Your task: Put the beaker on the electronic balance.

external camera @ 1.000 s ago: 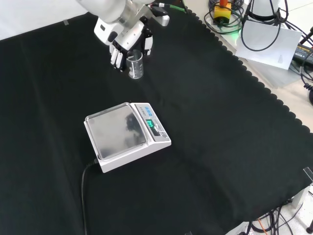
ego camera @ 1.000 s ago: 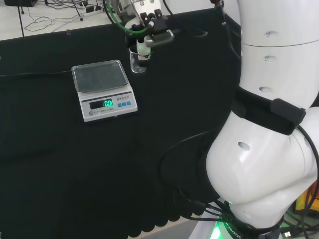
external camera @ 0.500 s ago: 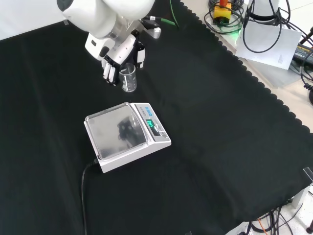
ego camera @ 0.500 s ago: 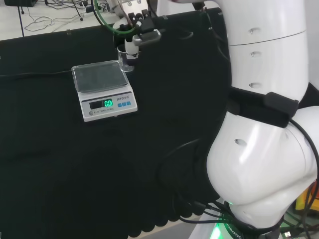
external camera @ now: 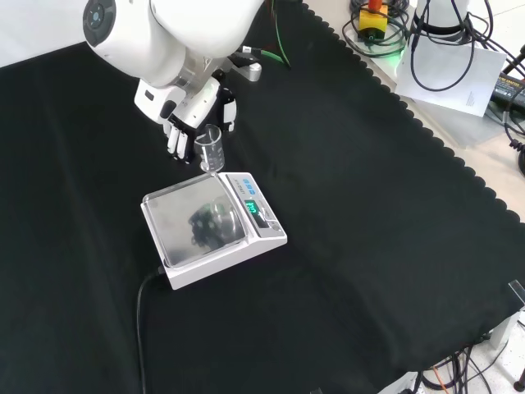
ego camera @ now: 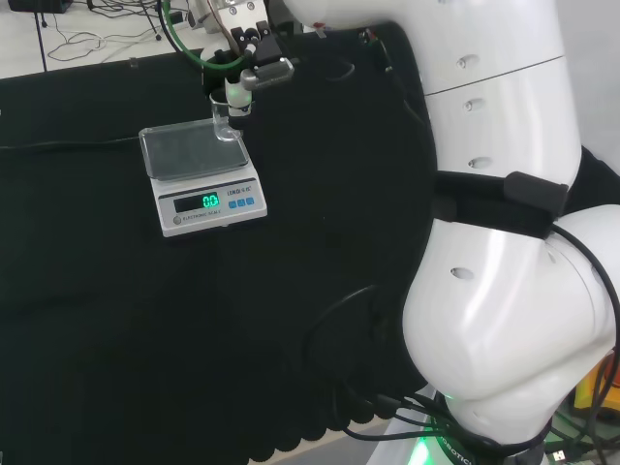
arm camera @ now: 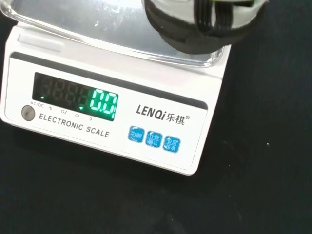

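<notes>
While the hand point(external camera: 182, 123) grips the beaker point(external camera: 210, 152) upright, you hover at the balance point(external camera: 215, 226) pan's far corner.

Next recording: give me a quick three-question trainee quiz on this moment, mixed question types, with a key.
1. True or false: the beaker already rests in the middle of the balance pan.
2. What is the robot hand doing? A) hanging open, B) holding the beaker, C) pressing a button.
3. In the front view, over which part of the electronic balance does the beaker hang?

Key: 1 false; 2 B; 3 its far edge, nearest the arm.
</notes>
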